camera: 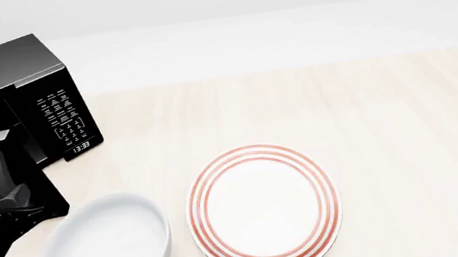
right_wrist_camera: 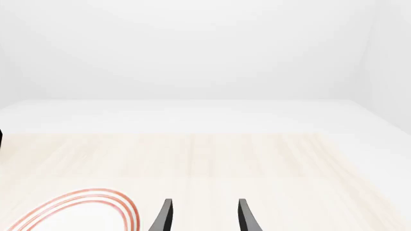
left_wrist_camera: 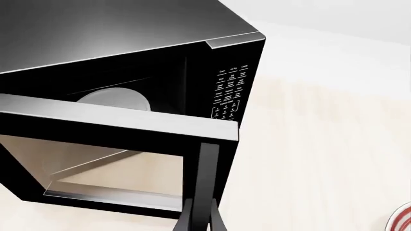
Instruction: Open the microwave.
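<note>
Microwave [camera: 6,85]: sitting at the far left of the table [camera: 368,103], its black body angled; the keypad panel [camera: 64,120] is facing the camera and the clock is reading 13:33.
Door [left_wrist_camera: 122,144]: standing swung open, with the pale turntable [left_wrist_camera: 115,98] showing inside the cavity in the left wrist view.
Left pincer [left_wrist_camera: 200,211]: reaching in at the door's free edge; its dark fingers are lying close together against the door's vertical handle strip, but whether they are clamped on it cannot be told.
Right pincer [right_wrist_camera: 202,216]: hovering over bare table at the right, well apart from the microwave, its fingers [right_wrist_camera: 164,216] standing apart and holding nothing.
Plate [camera: 262,207]: white with red rings, lying flat near the middle of the table's near edge.
Bowl [camera: 103,251]: white, sitting just beside the plate on its left, near the open door.
</note>
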Robot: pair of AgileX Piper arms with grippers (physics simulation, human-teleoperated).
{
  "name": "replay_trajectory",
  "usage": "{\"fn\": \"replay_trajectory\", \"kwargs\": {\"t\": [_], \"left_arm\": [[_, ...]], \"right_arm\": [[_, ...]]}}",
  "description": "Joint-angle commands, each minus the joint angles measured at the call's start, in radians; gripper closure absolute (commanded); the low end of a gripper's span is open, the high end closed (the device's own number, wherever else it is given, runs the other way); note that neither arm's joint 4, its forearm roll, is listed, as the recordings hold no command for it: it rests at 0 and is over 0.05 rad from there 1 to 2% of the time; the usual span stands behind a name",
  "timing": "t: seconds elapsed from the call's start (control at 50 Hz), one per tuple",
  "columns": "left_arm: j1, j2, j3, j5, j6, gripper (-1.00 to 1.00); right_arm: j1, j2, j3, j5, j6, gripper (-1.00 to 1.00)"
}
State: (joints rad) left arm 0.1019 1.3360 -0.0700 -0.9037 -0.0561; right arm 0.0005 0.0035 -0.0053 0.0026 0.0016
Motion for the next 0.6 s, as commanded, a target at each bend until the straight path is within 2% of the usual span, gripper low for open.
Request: {"fn": "replay_trajectory", "kwargs": {"t": [0.02, 0.06, 0.08, 0.44, 0.6], "left_arm": [[-0.093, -0.051, -0.057, -0.042, -0.048, 1.0], [-0.098, -0.032, -0.056, -0.058, -0.05, 1.0], [-0.089, -0.023, -0.056, -0.063, -0.052, -1.0], [0.043, -0.004, -0.028, -0.074, -0.069, -1.0], [0.06, -0.002, -0.025, -0.076, -0.067, -1.0]], "right_arm": [[0.0, 0.0, 0.0, 0.0, 0.0, -1.0], [0.0, 0.0, 0.0, 0.0, 0.0, -1.0], [0.0, 0.0, 0.0, 0.0, 0.0, -1.0], [0.0, 0.0, 0.0, 0.0, 0.0, -1.0], [0.0, 0.0, 0.0, 0.0, 0.0, -1.0]]}}
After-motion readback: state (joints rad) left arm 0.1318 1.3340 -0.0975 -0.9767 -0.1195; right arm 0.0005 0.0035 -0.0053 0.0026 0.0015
